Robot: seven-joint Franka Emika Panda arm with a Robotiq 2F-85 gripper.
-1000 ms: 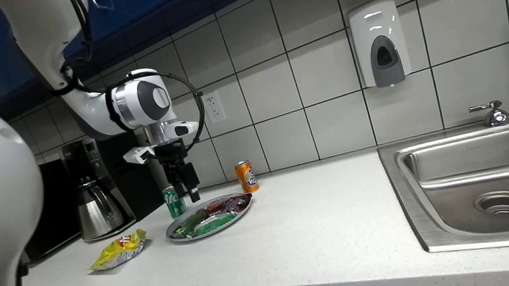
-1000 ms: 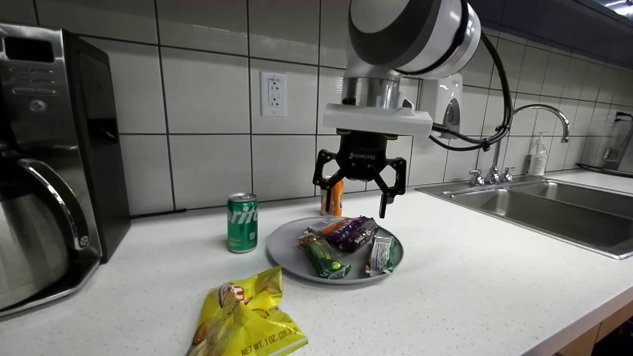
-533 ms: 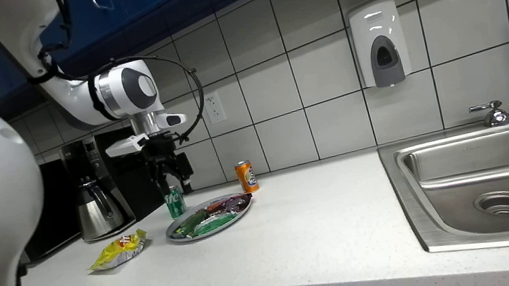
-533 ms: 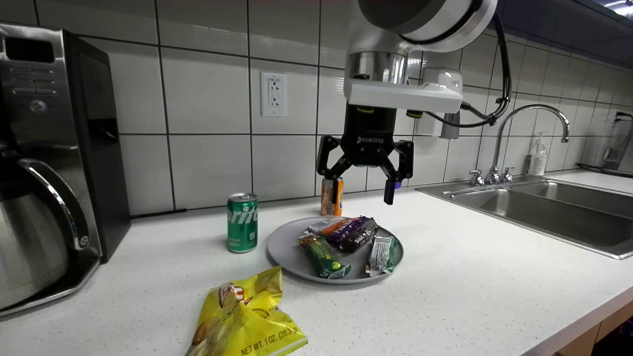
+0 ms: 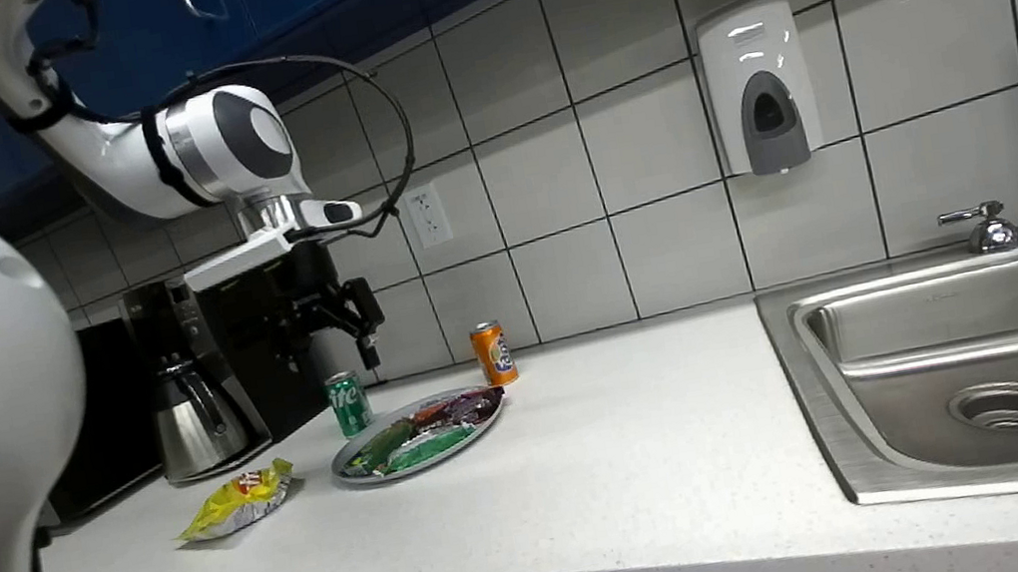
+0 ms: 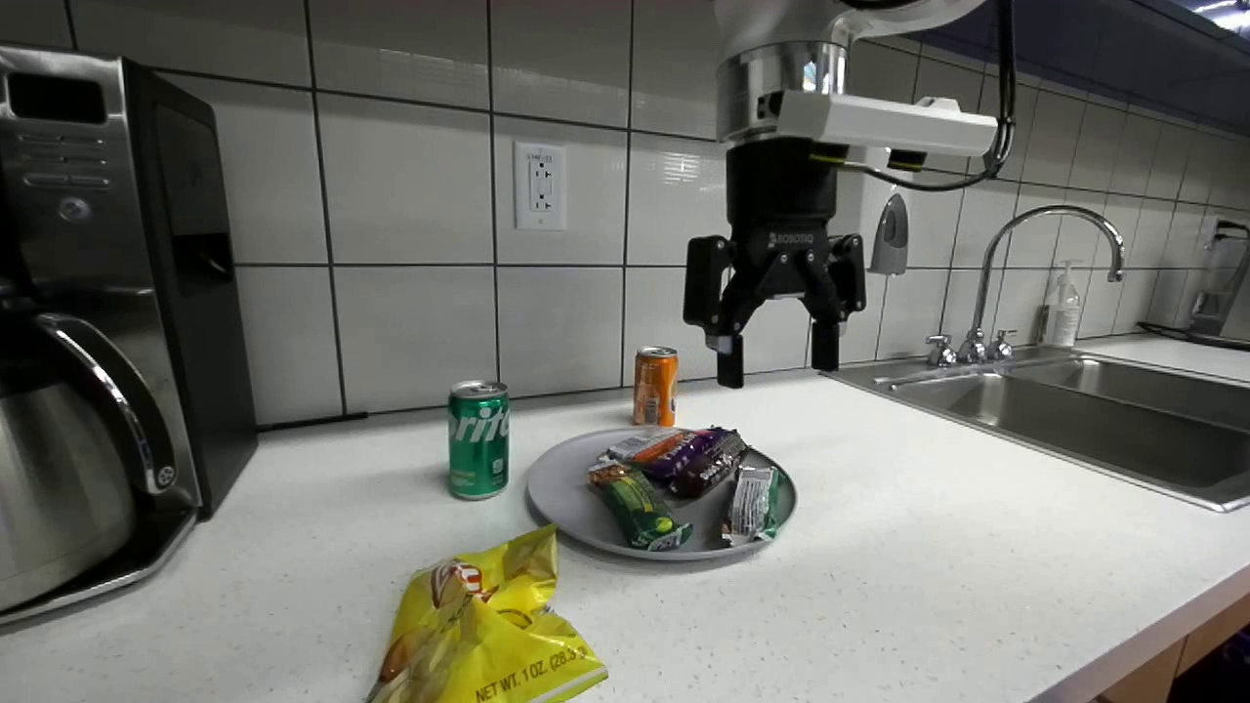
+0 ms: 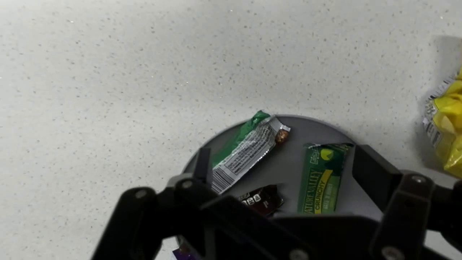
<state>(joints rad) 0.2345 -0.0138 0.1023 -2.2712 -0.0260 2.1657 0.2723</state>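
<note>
1) Black two-fingered gripper [image 6: 778, 371]: fingers wide apart, nothing held; hangs clear of the bars, higher, at 1 to 2 o'clock from the plate in an exterior view
2) On the flat round grey plate [image 6: 560, 488]: long dark-green foil-wrapped bar [image 6: 637, 508] at 8 o'clock; silver-and-green foil-wrapped bar [image 6: 752, 503] at 3; purple, orange and dark-brown wrapped bars [image 6: 681, 455] bunched at 12
3) Bars likely light, stiffish, crumbly inside, wrappers slippery; best pinched gently across the narrow width, mid-length
4) Count: 1 gripper; 1 plate; 2 greenish bars; bunch overlaps, number unclear; 1 green metal can [image 6: 479, 439]; 1 orange metal can [image 6: 655, 386]; 1 crumpled yellow bag [image 6: 488, 625]
</note>
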